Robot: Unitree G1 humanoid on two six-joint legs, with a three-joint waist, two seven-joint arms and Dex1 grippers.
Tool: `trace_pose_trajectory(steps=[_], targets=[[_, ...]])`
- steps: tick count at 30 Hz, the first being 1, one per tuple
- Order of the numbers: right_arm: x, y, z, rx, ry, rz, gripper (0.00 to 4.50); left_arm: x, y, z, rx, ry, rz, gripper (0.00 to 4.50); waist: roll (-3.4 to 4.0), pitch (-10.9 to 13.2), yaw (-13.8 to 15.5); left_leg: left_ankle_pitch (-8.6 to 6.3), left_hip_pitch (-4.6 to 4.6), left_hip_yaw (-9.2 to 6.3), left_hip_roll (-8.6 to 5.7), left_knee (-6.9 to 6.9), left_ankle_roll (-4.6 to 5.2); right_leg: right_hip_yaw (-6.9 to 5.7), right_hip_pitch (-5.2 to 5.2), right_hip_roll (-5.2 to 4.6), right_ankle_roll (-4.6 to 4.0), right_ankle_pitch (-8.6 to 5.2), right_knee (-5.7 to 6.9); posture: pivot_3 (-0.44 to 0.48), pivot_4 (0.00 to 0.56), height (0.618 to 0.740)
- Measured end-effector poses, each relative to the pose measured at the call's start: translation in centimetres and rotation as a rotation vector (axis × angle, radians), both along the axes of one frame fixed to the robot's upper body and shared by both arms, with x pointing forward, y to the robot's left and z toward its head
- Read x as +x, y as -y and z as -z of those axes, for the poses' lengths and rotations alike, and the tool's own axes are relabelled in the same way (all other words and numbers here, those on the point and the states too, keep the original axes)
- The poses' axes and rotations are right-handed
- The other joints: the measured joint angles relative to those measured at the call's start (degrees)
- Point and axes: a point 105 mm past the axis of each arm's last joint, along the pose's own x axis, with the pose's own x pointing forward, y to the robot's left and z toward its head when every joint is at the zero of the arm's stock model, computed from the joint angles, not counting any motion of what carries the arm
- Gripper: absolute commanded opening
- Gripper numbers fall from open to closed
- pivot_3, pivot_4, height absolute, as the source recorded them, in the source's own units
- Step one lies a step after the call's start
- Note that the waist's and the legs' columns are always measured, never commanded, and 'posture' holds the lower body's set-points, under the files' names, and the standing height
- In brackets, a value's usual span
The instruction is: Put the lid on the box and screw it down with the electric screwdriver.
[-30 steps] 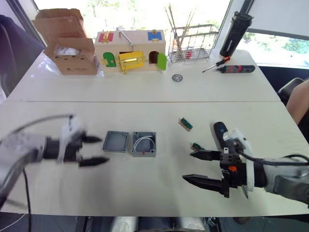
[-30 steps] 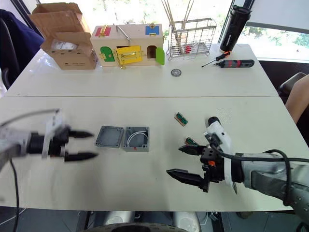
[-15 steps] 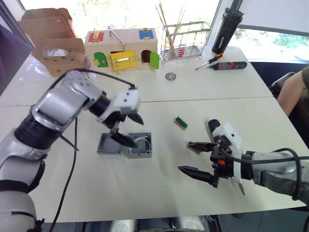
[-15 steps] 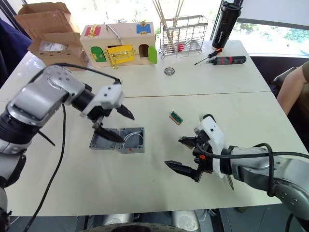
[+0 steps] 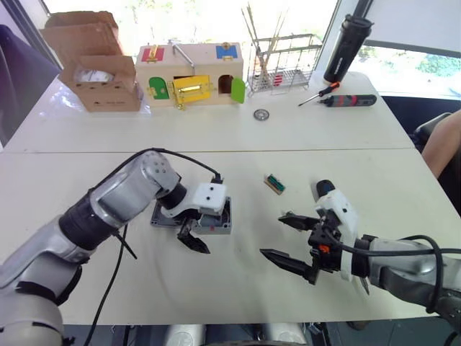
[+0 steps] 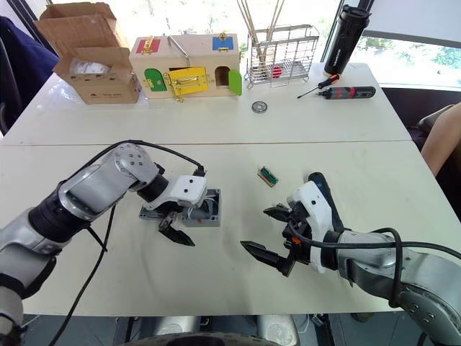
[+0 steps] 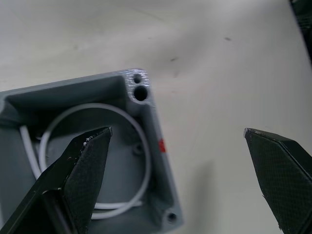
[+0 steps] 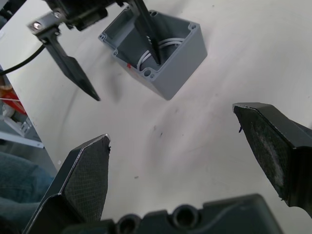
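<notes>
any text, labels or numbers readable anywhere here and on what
None can be read.
cardboard carton: a faint dark print on its front, too small to read.
box: a small red mark at the rim, no letters.
wooden latch box: coloured doors and latches, no lettering visible.

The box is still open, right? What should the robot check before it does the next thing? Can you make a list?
1. Box open with its white wire coil inside: ok.
2. Left gripper open: ok. One finger dips into the box, the other sits outside its wall.
3. Lid lying beside the box: cannot tell, the left arm hides most of it.
4. Right gripper open and holding nothing: ok.
5. Electric screwdriver lying on the table behind the right gripper: ok, not picked up yet.
</notes>
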Motion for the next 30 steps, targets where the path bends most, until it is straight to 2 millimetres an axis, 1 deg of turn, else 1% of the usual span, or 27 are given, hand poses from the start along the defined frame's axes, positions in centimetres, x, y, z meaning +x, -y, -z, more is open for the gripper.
trace_pose_trajectory(steps=[1, 2, 3, 4, 6, 7, 8, 9, 10, 11, 12, 15, 18, 20, 23, 26, 28, 30], targets=[[0.0, 0.0, 0.0, 0.004, 0.001, 0.003, 4.43, 0.2, 0.0, 0.1, 0.002, 0.004, -0.002, 4.50, 0.00, 0.0, -0.1, 0.00, 0.00, 0.00, 0.00, 0.00, 0.00, 0.00, 0.00, 0.00, 0.00, 0.00, 0.00, 0.000, 0.150, 0.740], [0.1, 0.0, 0.0, 0.006, 0.002, 0.006, 4.50, 0.4, -0.1, 0.2, 0.007, 0.009, -0.007, 3.97, 0.00, 0.0, -0.3, 0.00, 0.00, 0.00, 0.00, 0.00, 0.00, 0.00, 0.00, 0.00, 0.00, 0.00, 0.00, 0.000, 0.150, 0.740], [0.1, 0.0, 0.0, 0.005, 0.002, 0.011, 4.50, 0.5, -0.1, 0.3, 0.009, 0.012, -0.011, 3.62, 0.00, 0.0, -0.3, 0.00, 0.00, 0.00, 0.00, 0.00, 0.00, 0.00, 0.00, 0.00, 0.00, 0.00, 0.00, 0.000, 0.150, 0.740], [0.1, 0.1, 0.1, 0.004, 0.000, 0.014, 4.50, 0.7, -0.1, 0.3, 0.010, 0.016, -0.010, 3.16, 0.00, 0.0, -0.3, 0.00, 0.00, 0.00, 0.00, 0.00, 0.00, 0.00, 0.00, 0.01, 0.00, 0.00, 0.00, 0.000, 0.150, 0.740], [0.1, 0.1, 0.1, 0.008, 0.004, 0.025, 4.50, 0.8, 0.1, 0.5, 0.009, 0.020, -0.007, 2.16, 0.00, 0.0, -0.3, 0.00, 0.00, -0.01, 0.01, 0.00, 0.00, -0.01, 0.00, 0.01, 0.00, 0.00, 0.01, 0.000, 0.150, 0.740], [0.2, 0.1, 0.1, 0.009, 0.007, 0.029, 4.50, 0.8, 0.2, 0.5, 0.010, 0.025, -0.002, 1.56, 0.00, 0.0, -0.3, 0.00, 0.00, 0.00, 0.00, 0.00, 0.00, -0.01, 0.00, 0.01, 0.00, 0.00, 0.01, 0.000, 0.150, 0.740], [0.2, 0.1, 0.1, 0.009, 0.009, 0.035, 4.50, 0.9, 0.1, 0.5, 0.015, 0.031, 0.004, 1.16, 0.00, 0.0, -0.4, 0.00, 0.00, 0.00, 0.00, 0.00, -0.01, -0.01, 0.00, 0.01, 0.00, 0.00, 0.00, 0.000, 0.150, 0.740], [0.2, 0.1, 0.2, 0.010, 0.008, 0.040, 4.50, 0.9, 0.1, 0.5, 0.018, 0.030, 0.013, 0.60, 0.00, 0.0, -0.3, 0.00, 0.00, 0.00, 0.00, 0.00, -0.01, -0.01, 0.00, 0.01, 0.00, 0.00, 0.01, 0.000, 0.150, 0.740], [0.3, 0.2, 0.2, 0.013, 0.008, 0.046, 4.50, 1.0, 0.0, 0.5, 0.022, 0.039, 0.017, 0.15, 0.01, 0.0, -0.3, 0.01, 0.00, -0.01, 0.01, 0.00, -0.01, -0.01, 0.00, 0.00, 0.00, 0.00, 0.01, 0.000, 0.150, 0.740], [0.3, 0.2, 0.2, 0.015, 0.009, 0.052, 4.50, 1.3, 0.0, 0.0, 0.018, 0.066, 0.020, 0.03, 0.01, 0.0, -0.1, 0.01, 0.00, -0.02, 0.00, 0.00, -0.01, -0.02, 0.01, 0.00, 0.00, 0.00, 0.03, 0.000, 0.150, 0.740], [0.3, 0.2, 0.2, 0.014, 0.011, 0.057, 4.50, 1.6, 0.2, -0.7, 0.015, 0.098, 0.033, 0.03, 0.02, 0.0, 0.1, 0.00, 0.04, -0.06, -0.02, 0.03, 0.00, -0.04, 0.08, 0.00, 0.00, 0.00, 0.01, 0.000, 0.150, 0.740], [0.2, 0.0, 0.1, 0.024, 0.023, 0.060, 4.50, 2.0, 0.1, -0.3, 0.031, 0.119, 0.053, 0.03, 0.07, -0.1, 0.2, -0.01, 0.05, -0.03, -0.06, 0.02, 0.01, -0.02, 0.07, -0.03, 0.01, 0.00, 0.01, 0.000, 0.150, 0.740], [0.3, 0.0, 0.1, 0.022, 0.029, 0.071, 4.50, 2.5, 0.5, -0.2, 0.017, 0.148, 0.136, 0.03, 0.08, -0.1, 1.1, 0.00, 0.05, -0.03, -0.08, 0.05, 0.00, -0.04, 0.08, -0.05, 0.01, 0.00, 0.01, 0.000, 0.150, 0.740], [0.3, 0.0, 0.2, 0.023, 0.029, 0.072, 4.50, 2.9, 1.1, -0.1, -0.012, 0.168, 0.219, 0.03, 0.07, -0.1, 1.3, 0.01, 0.02, -0.03, -0.15, 0.08, -0.01, -0.05, 0.09, -0.13, 0.01, 0.00, 0.01, 0.000, 0.150, 0.740], [0.2, 0.1, 0.3, 0.022, 0.025, 0.076, 4.50, 3.3, 2.9, -0.8, -0.068, 0.215, 0.372, 0.03, 0.03, 0.0, 1.0, 0.03, -0.02, 0.02, -0.23, 0.09, -0.05, -0.07, 0.06, -0.23, 0.02, 0.00, -0.02, 0.000, 0.150, 0.740], [0.3, 0.3, 0.4, 0.017, 0.028, 0.086, 4.50, 3.8, 3.6, -1.5, -0.079, 0.264, 0.471, 0.03, 0.02, 0.0, 0.5, 0.03, -0.02, 0.04, -0.21, 0.08, -0.04, -0.09, 0.04, -0.20, 0.02, 0.00, -0.02, 0.000, 0.150, 0.740], [0.3, 0.3, 0.4, 0.015, 0.031, 0.100, 4.50, 4.0, 4.2, -1.4, -0.077, 0.265, 0.520, 0.03, 0.03, 0.0, 0.3, 0.02, -0.01, 0.02, -0.17, 0.07, -0.02, -0.09, 0.02, -0.16, 0.04, -0.01, 0.01, 0.000, 0.150, 0.740], [0.2, 0.3, 0.5, 0.013, 0.033, 0.108, 4.50, 3.8, 4.2, -0.8, -0.066, 0.240, 0.550, 0.03, 0.02, 0.0, -0.3, 0.02, -0.01, 0.00, -0.15, 0.07, -0.02, -0.08, 0.02, -0.14, 0.04, -0.01, 0.02, 0.000, 0.150, 0.740]])
